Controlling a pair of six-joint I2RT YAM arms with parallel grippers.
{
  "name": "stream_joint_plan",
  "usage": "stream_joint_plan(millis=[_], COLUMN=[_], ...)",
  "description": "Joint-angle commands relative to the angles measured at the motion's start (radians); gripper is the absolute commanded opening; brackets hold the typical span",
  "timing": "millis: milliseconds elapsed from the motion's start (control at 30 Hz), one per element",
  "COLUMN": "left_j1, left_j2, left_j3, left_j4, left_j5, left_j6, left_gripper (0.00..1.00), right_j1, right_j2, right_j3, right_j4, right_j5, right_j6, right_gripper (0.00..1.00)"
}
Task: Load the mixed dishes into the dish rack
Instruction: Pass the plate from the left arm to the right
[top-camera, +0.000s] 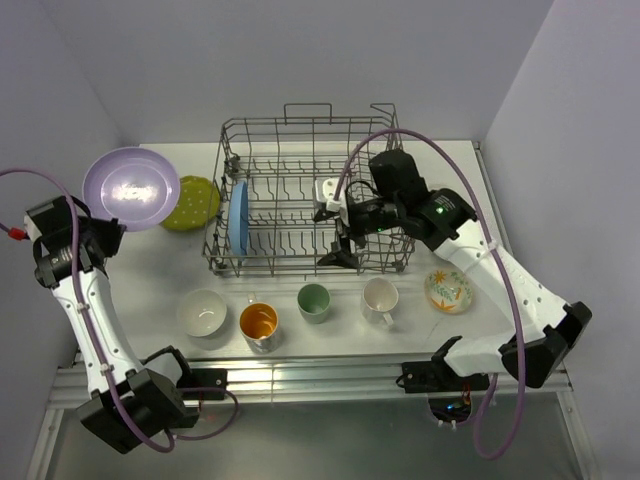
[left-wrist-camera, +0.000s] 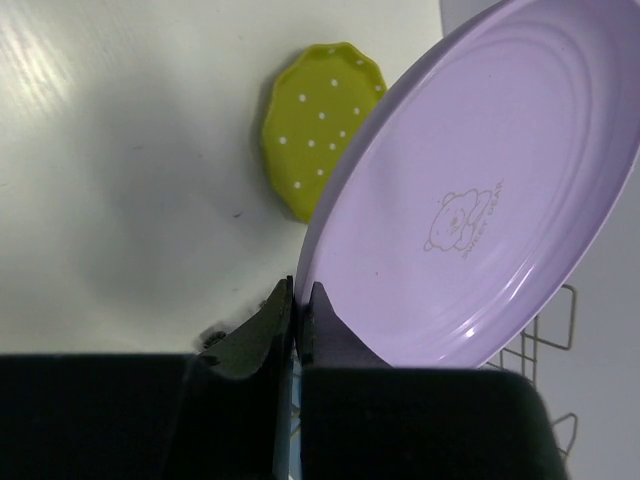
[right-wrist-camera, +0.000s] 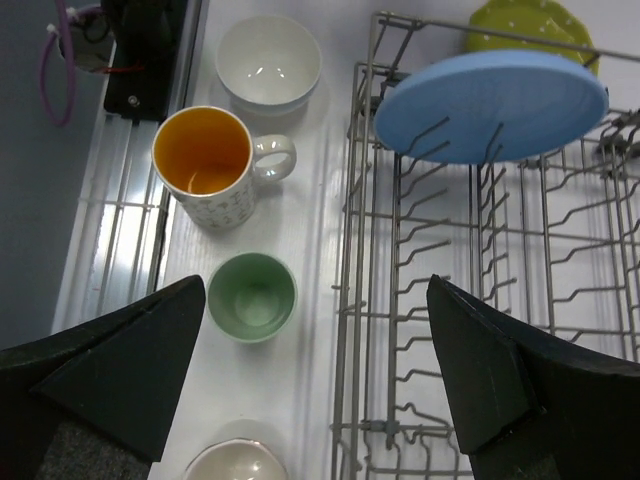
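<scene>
My left gripper (left-wrist-camera: 300, 295) is shut on the rim of the lavender plate (left-wrist-camera: 480, 200), held tilted in the air at the far left (top-camera: 131, 188). Below it the yellow-green dotted plate (left-wrist-camera: 318, 125) lies flat on the table beside the dish rack (top-camera: 300, 268). A blue plate (top-camera: 238, 217) stands on edge in the rack's left end. My right gripper (right-wrist-camera: 316, 290) hangs open and empty over the rack's near rim (right-wrist-camera: 350, 250), with the pale green cup (right-wrist-camera: 252, 295) just outside it.
Along the table's front stand a white bowl (top-camera: 202, 312), the orange-inside cup (top-camera: 258, 323), the green cup (top-camera: 314, 300), a white mug (top-camera: 380, 298) and a floral bowl (top-camera: 448, 290). Walls close in at the back and both sides.
</scene>
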Motion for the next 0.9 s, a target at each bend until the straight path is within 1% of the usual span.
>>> stream_joint_plan(millis=[0,233,400,467,533,567,667,700,767,800,833,867], left_j1=[-0.005,-0.049,-0.121,-0.142,-0.158,-0.176,-0.225,-0.241,-0.283,-0.3,-0.319,-0.352], left_j2=[0.005,0.051,0.082,0.09,0.091,0.093,0.094,0.091,0.088,0.088,0.091,0.094], left_j3=[0.073,0.14,0.183,0.2,0.205,0.203,0.191,0.182,0.178,0.175,0.174,0.172], left_j4=[0.086,0.11,0.133,0.135,0.135,0.135,0.141,0.144,0.148,0.147,0.144,0.138], left_j5=[0.086,0.145,0.171,0.178,0.188,0.192,0.214,0.215,0.214,0.208,0.203,0.203], left_j6=[-0.03,-0.039,-0.042,-0.039,-0.036,-0.036,-0.048,-0.054,-0.074,-0.09,-0.099,-0.108], left_gripper=[0.0,0.0,0.0,0.0,0.0,0.0,0.0,0.0,0.0,0.0,0.0,0.0], right_j1=[0.055,0.196,0.226,0.239,0.255,0.262,0.295,0.317,0.344,0.38,0.4,0.423], right_j2=[0.055,0.128,0.17,0.164,0.159,0.168,0.211,0.223,0.263,0.274,0.295,0.305], right_j3=[0.111,0.198,0.243,0.226,0.221,0.24,0.308,0.324,0.373,0.382,0.392,0.392], right_j4=[-0.036,0.011,0.025,0.069,0.104,0.111,0.114,0.12,0.122,0.131,0.134,0.141], right_j5=[0.075,0.17,0.196,0.212,0.229,0.244,0.314,0.372,0.432,0.506,0.546,0.587], right_j6=[-0.056,-0.049,-0.09,-0.107,-0.157,-0.171,-0.225,-0.257,-0.321,-0.347,-0.374,-0.433], right_gripper=[0.99,0.99,0.99,0.99,0.99,0.99,0.98,0.98,0.98,0.97,0.97,0.97])
